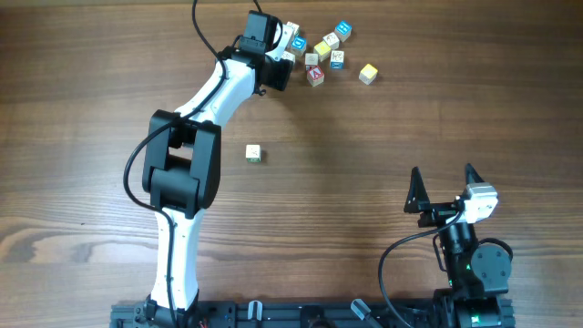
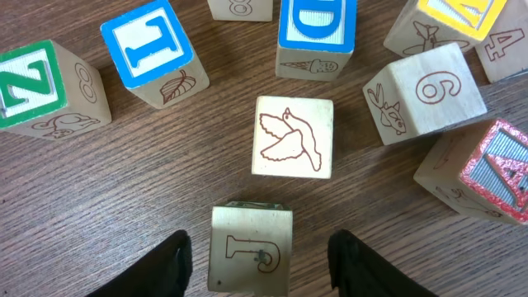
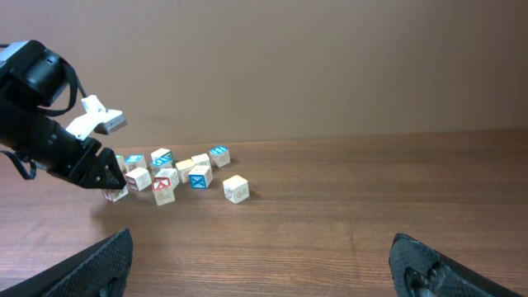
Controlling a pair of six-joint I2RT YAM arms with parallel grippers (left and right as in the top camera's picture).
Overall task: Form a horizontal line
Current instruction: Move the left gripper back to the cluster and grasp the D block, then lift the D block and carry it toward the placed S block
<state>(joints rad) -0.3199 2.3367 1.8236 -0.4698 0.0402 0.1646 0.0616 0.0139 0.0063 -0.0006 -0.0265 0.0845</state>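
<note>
No straight row of cubes shows; the horizontal line is not in view. A loose scatter of letter cubes (image 1: 321, 49) lies at the table's far side and also shows in the right wrist view (image 3: 173, 173). A single pale cube (image 1: 253, 153) lies apart near the middle. My left gripper (image 1: 281, 66) is at the scatter's left edge. In the left wrist view its jaws (image 2: 260, 252) are open on either side of a pale cube with an outlined "J" (image 2: 251, 239), with gaps on both sides. My right gripper (image 1: 443, 173) is open and empty (image 3: 264, 247).
Around the J cube lie a bird cube (image 2: 293, 137), a "6" cube (image 2: 433, 91), a red "A" cube (image 2: 493, 169), a blue "I" cube (image 2: 148, 49) and a green "Z" cube (image 2: 41, 87). A yellowish cube (image 1: 367, 74) lies at the scatter's right.
</note>
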